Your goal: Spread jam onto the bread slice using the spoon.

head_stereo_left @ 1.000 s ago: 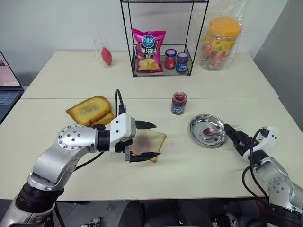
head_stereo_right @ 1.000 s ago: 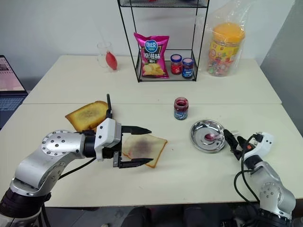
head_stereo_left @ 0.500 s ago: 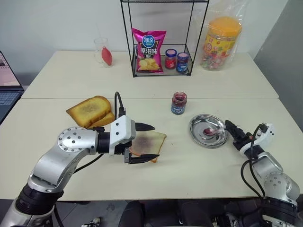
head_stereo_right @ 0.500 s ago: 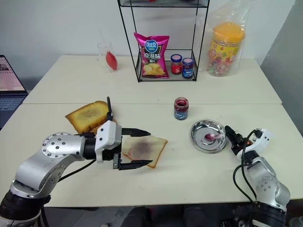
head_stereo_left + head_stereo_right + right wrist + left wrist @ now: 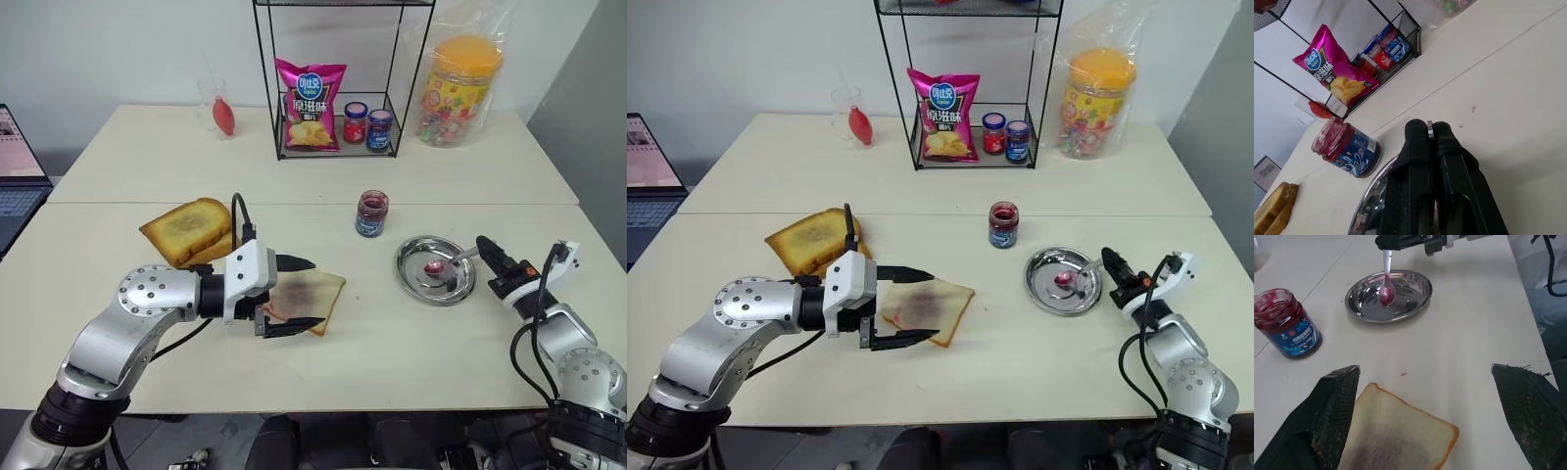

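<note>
Two cream tables (image 5: 323,382) pushed together stand against a white wall, the seam running across between them. On the far table a black wire rack (image 5: 338,83) holds a pink crisp packet (image 5: 310,106) and two small lidded jars with red and blue caps (image 5: 366,127). Beside the rack sits a big clear tub with an orange lid (image 5: 457,90), wrapped in plastic and full of coloured sweets I can't make out singly. A clear cup (image 5: 216,106) with something red in it stands at the far left.

On the near table, golden-brown toasted slices (image 5: 186,228) are stacked, the lower one mostly hidden. The pale white bread slice (image 5: 312,296) with a purplish stain at its centre lies flat, its near-left part covered by the left gripper (image 5: 299,294), whose black fingers stand wide apart, one on each side of the slice, holding nothing.

A round shiny metal plate (image 5: 417,284) lies to the right. The small open glass jar with a blue label (image 5: 371,214) stands just behind it, dark red jam (image 5: 1274,302) filling it nearly to the rim.

Over the plate's right edge the right gripper (image 5: 486,248) is clamped shut on the handle of the slim silver spoon (image 5: 443,264); its jam-smeared bowl hangs over the plate's middle. Whether the bowl touches the metal I can't tell.
</note>
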{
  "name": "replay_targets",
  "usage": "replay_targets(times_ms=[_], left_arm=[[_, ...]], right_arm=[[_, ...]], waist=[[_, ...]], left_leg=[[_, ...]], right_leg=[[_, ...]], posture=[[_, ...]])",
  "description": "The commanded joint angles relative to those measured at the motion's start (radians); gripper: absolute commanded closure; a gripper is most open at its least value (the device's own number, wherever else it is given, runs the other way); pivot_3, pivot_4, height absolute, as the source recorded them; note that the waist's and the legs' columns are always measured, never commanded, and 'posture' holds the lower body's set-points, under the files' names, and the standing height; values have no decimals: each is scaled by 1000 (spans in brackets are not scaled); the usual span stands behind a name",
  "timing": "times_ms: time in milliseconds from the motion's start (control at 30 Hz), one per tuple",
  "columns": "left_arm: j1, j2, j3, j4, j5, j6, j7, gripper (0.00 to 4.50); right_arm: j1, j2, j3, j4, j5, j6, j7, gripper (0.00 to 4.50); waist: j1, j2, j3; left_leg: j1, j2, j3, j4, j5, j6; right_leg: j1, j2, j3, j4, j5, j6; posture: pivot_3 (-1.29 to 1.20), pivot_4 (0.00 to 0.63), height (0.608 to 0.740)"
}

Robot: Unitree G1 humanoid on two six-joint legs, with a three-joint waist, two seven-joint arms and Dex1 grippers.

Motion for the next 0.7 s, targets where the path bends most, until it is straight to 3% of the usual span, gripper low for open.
replay_targets(times_ms=[33, 200, 333, 500, 700], left_arm=[[2, -9, 46, -2, 4, -14, 33, 0], [-6, -36, 95, 35, 18, 0, 119, 0], [-40, -73, 135, 71, 16, 41, 209, 0], [-73, -122, 159, 59, -35, 127, 278, 0], [-43, -108, 171, 3, -92, 190, 258, 0]], right_arm=[[-30, -50, 13, -91, 41, 21, 17, 4464], [-119, -156, 84, -196, 29, 41, 65, 4464], [-352, -218, 184, -174, -20, 54, 70, 4464], [-560, -207, 341, -35, -171, -16, 131, 4464], [-638, -173, 463, 89, -329, -132, 215, 4464]], waist=[[-1, 0, 0], [-4, 1, 1], [-3, 4, 2], [-2, 2, 1], [2, 2, 1]], left_leg=[[0, 0, 0, 0, 0, 0], [0, 0, 0, 0, 0, 0], [-1, 0, 0, 1, 0, 0], [-1, 1, 0, 0, 0, 0], [-3, 0, -1, 0, 0, 0]], right_leg=[[0, 0, 0, 0, 0, 0], [-1, 0, 1, 0, 0, 0], [-1, 0, 1, 0, 1, 0], [-1, 1, 0, -1, 3, -2], [-2, -1, -1, -1, 4, -3]], posture=[[0, 150, 740], [0, 150, 740], [0, 150, 740], [0, 150, 740], [0, 150, 740]])
